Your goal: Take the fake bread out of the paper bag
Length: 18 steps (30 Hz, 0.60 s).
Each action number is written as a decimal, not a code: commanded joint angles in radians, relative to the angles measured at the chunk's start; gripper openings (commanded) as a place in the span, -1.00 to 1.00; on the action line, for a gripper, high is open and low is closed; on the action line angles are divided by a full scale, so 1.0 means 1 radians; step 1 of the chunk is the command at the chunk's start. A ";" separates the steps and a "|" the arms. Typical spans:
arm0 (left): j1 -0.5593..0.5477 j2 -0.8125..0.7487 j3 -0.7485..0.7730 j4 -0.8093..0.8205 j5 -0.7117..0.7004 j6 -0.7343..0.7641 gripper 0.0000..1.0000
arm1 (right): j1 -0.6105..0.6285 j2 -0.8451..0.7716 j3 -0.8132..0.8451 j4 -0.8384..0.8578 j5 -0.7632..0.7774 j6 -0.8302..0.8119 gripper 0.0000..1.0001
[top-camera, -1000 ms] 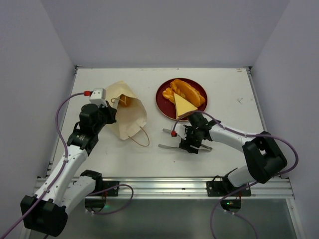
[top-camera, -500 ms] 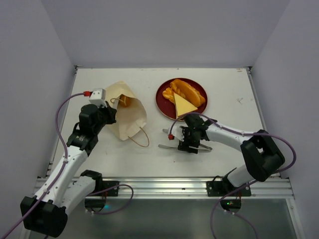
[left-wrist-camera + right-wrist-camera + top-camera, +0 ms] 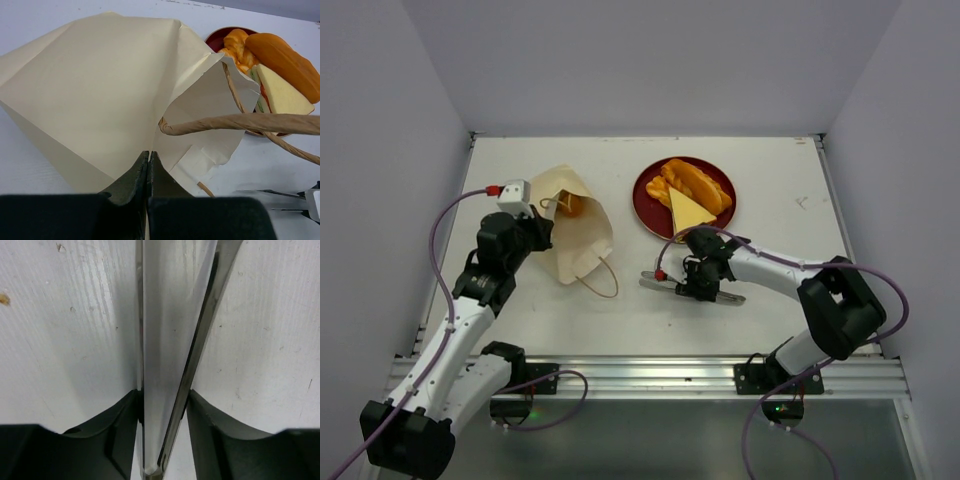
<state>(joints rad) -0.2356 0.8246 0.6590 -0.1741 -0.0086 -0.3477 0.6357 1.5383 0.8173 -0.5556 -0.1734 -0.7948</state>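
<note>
Your left gripper (image 3: 149,159) pinches the paper bag (image 3: 95,100); your right gripper (image 3: 162,405) is closing on the metal tongs (image 3: 170,315).
The left fingers are pressed together on the bag's rim, and the bag is held up in the table's (image 3: 770,170) left half. Most of the fake bread (image 3: 700,190) sits on the red plate (image 3: 648,198) near the far edge. One orange piece (image 3: 570,204) shows at the bag's opening. The tongs lie flat just nearer you than the plate, with the right fingers against both blades.
</note>
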 commanded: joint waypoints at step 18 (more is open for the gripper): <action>0.009 -0.044 0.011 0.013 -0.004 0.015 -1.00 | -0.097 -0.222 0.111 -0.226 -0.248 0.140 -1.00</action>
<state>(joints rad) -0.2356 0.7925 0.6579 -0.1967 -0.0090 -0.3473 0.5808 1.4212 0.8238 -0.6724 -0.2535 -0.6960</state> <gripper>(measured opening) 0.005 0.107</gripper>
